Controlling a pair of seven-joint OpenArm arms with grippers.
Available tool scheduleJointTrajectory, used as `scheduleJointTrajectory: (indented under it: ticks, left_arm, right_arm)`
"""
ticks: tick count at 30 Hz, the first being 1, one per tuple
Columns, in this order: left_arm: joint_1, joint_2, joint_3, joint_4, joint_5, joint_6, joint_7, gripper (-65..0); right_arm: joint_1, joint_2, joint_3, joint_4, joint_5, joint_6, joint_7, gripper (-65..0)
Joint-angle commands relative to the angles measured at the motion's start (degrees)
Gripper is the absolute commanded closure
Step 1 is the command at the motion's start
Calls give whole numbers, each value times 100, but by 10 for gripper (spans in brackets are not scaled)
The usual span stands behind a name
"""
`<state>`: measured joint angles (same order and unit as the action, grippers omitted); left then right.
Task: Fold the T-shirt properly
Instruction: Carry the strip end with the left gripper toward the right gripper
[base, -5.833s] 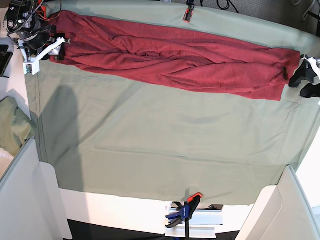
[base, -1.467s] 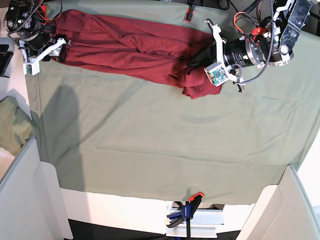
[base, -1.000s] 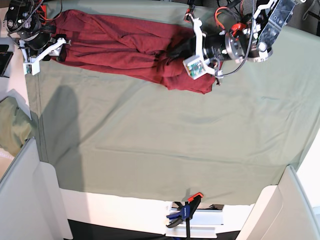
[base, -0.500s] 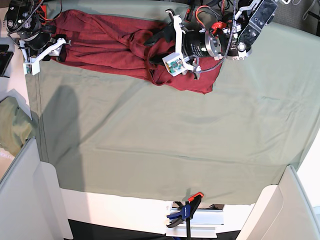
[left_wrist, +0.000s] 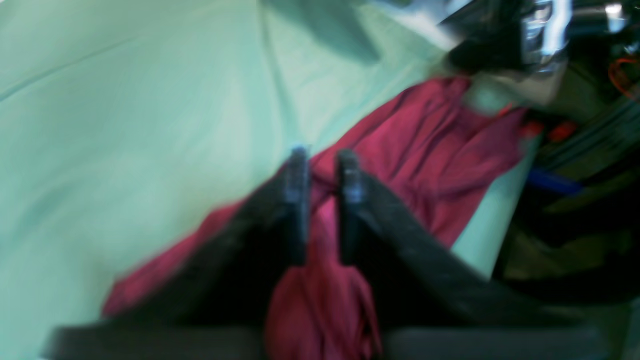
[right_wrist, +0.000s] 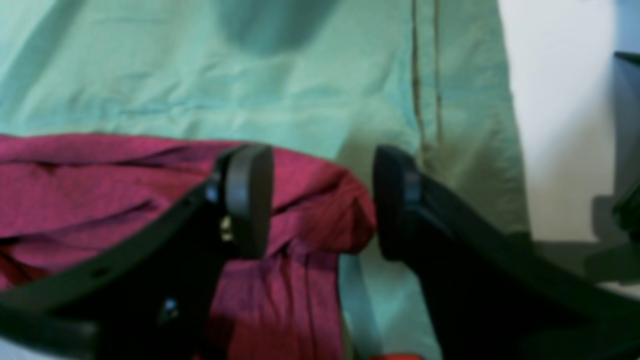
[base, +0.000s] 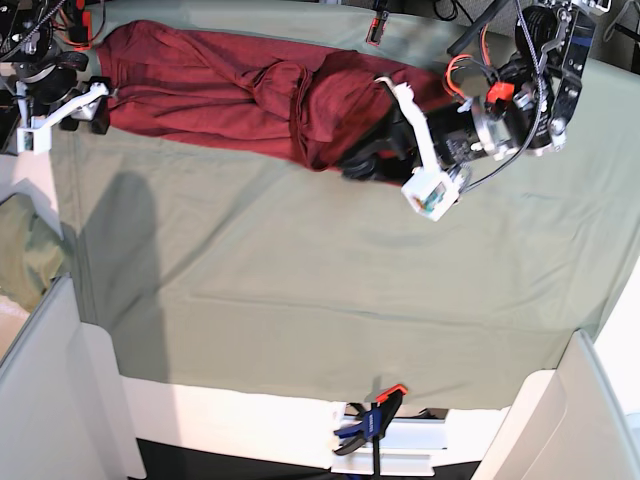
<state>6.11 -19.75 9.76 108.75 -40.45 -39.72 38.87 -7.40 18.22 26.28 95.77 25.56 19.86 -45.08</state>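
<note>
Two wrist views gave me what base blurred: left gripper (left_wrist: 322, 200) nearly closed, above T-shirt (base: 220, 95) fold; right gripper (right_wrist: 322, 200) wide, straddling shirt's end. Shirt lay bunched along far edge of table cloth (base: 320, 300).

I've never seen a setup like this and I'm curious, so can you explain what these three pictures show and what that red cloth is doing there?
This is a two-armed robot folding a dark red T-shirt on a table under a pale green cloth. One picture looks down from overhead; the other two come from cameras on each wrist. The left end effector is shut, with red fabric showing between its fingers, near the shirt's middle. The right end effector is open, straddling the shirt's end near the cloth's edge, holding nothing. A clamp sits at the table's near edge.
</note>
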Motion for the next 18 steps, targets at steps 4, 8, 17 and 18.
scheduleJointTrajectory:
  ticks: [4, 8, 17, 18]
  left_arm:
    - [247, -26, -13, -15, 654, -28, -186, 0]
    - [446, -22, -13, -203, 1207, -28, -463, 0]
    - [457, -7, 11, -643, 1714, -28, -739, 0]
    - [457, -4, 50, -640, 1711, -28, -739, 0]
  right_arm:
    - [55, 98, 44, 98, 103, -11, 114, -325]
    - [55, 98, 44, 98, 146, -9, 111, -325]
    - [55, 98, 44, 98, 146, -9, 109, -325]
    - [55, 98, 44, 98, 149, -11, 109, -325]
